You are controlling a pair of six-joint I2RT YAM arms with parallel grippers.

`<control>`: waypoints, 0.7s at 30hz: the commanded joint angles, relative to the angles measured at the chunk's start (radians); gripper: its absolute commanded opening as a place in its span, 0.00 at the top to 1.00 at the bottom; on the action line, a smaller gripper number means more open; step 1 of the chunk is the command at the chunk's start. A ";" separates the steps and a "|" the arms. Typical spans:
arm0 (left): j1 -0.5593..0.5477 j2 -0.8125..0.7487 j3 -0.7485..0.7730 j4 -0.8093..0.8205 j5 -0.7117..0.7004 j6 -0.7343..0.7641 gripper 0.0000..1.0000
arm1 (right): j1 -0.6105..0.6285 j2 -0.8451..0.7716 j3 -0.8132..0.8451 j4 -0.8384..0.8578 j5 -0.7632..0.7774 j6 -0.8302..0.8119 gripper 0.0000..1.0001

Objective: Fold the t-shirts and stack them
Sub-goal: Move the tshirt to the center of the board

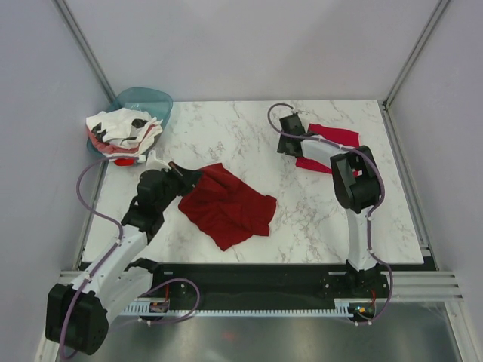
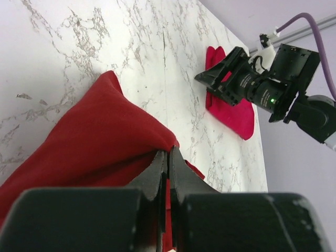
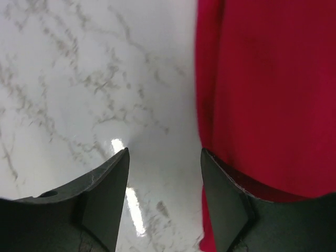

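A dark maroon-red t-shirt [image 1: 230, 206] lies crumpled on the marble table, left of centre. My left gripper [image 1: 183, 178] is shut on its upper left edge; in the left wrist view the closed fingertips [image 2: 169, 157] pinch the maroon cloth [image 2: 94, 142]. A folded crimson-pink t-shirt [image 1: 332, 147] lies at the back right. My right gripper [image 1: 289, 139] is open, low at that shirt's left edge; in the right wrist view its right finger [image 3: 226, 189] lies over the crimson cloth [image 3: 268, 89], the left over bare marble. White t-shirts with black and red marks [image 1: 119, 132] are piled in a basin.
A teal translucent basin [image 1: 151, 102] stands at the back left corner, holding the white shirts. Grey walls and metal posts enclose the table [image 1: 317, 219]. A black rail runs along the near edge with both arm bases.
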 commanded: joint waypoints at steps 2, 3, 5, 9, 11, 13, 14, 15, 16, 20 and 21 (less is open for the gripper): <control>-0.007 0.021 0.010 0.064 0.033 0.039 0.98 | -0.114 0.035 0.014 -0.060 -0.061 0.054 0.36; -0.007 0.032 0.013 0.064 0.039 0.041 0.98 | -0.123 0.035 0.008 -0.060 -0.065 0.055 0.36; -0.007 0.038 0.016 0.065 0.041 0.042 0.98 | -0.139 0.026 -0.009 -0.061 -0.030 0.055 0.37; -0.007 0.038 0.015 0.065 0.036 0.048 0.98 | -0.143 -0.031 -0.028 -0.066 0.033 0.033 0.37; -0.007 0.040 0.015 0.065 0.038 0.051 0.98 | -0.145 -0.058 -0.034 -0.074 0.045 0.029 0.37; -0.007 0.040 0.016 0.067 0.041 0.053 0.98 | -0.142 -0.112 -0.054 -0.072 0.033 0.029 0.36; -0.007 0.038 0.018 0.065 0.042 0.056 0.98 | -0.127 -0.132 -0.066 -0.057 0.019 0.025 0.34; -0.007 0.038 0.019 0.067 0.041 0.058 0.98 | -0.111 -0.181 -0.078 -0.046 0.004 0.021 0.33; -0.007 0.037 0.018 0.067 0.041 0.058 0.98 | -0.089 -0.204 -0.098 -0.037 0.011 -0.007 0.29; -0.007 0.023 0.016 0.065 0.024 0.061 0.98 | 0.069 -0.316 -0.158 -0.014 0.053 -0.050 0.23; -0.007 0.012 0.007 0.064 -0.002 0.058 0.98 | 0.089 -0.351 -0.173 -0.008 0.030 -0.053 0.24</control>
